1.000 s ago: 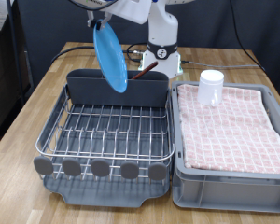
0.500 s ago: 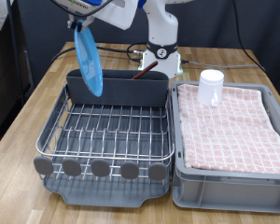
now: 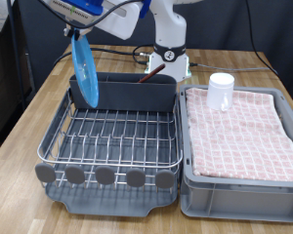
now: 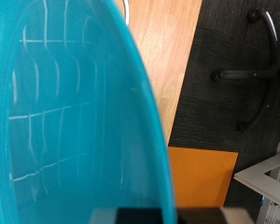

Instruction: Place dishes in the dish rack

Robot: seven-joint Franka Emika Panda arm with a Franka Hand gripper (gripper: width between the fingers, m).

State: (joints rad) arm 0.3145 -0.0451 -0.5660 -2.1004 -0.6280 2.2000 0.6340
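pincer [image 3: 76,31] w/ plate [image 3: 85,70], over rack [image 3: 109,141]

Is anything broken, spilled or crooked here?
Nothing looks broken or spilled. The blue plate hangs on edge from the gripper over the dish rack, at the exterior view's left. The white cup stands upside down on the checked cloth.

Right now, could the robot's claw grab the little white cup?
Probably not yet. The claw is full: it grips the blue plate on edge over the dish rack. The white cup stands uncovered on the pink cloth.
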